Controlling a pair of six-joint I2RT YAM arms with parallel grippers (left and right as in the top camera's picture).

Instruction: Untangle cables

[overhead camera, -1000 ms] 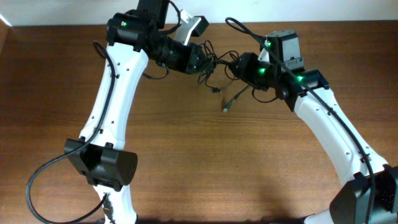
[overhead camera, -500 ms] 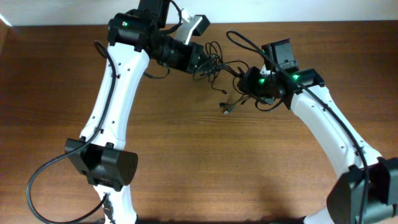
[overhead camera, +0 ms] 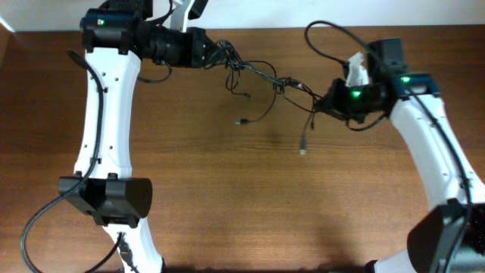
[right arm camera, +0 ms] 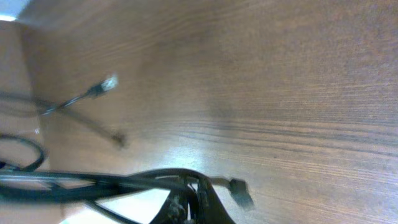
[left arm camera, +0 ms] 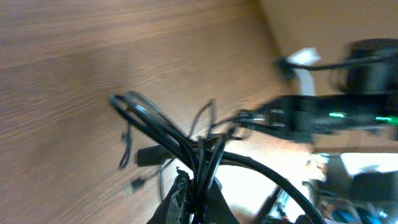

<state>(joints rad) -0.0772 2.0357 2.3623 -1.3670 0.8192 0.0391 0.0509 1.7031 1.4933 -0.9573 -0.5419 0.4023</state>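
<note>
The cables (overhead camera: 265, 76) are thin black cords stretched in the air between my two grippers, with a knot near the middle (overhead camera: 286, 83). Four plug ends hang down: two (overhead camera: 241, 120) at the left, two at the right, one of these silver-tipped. My left gripper (overhead camera: 211, 54) is shut on the left end of the cables; the left wrist view shows the bundle (left arm camera: 186, 149) running into its jaws (left arm camera: 198, 193). My right gripper (overhead camera: 327, 101) is shut on the right end; the right wrist view shows cords (right arm camera: 124, 182) in its jaws (right arm camera: 193, 202) and a plug (right arm camera: 239, 191).
The brown wooden table (overhead camera: 242, 205) lies below. The left arm's white link (overhead camera: 102, 114) stands at the left, the right arm's link (overhead camera: 432, 152) at the right. A thick black robot cable (overhead camera: 333, 34) loops above the right arm.
Both grippers have moved apart, the left one leftward and the right one rightward. The cables went from a bunched tangle to a stretched span, with plug ends hanging lower.
</note>
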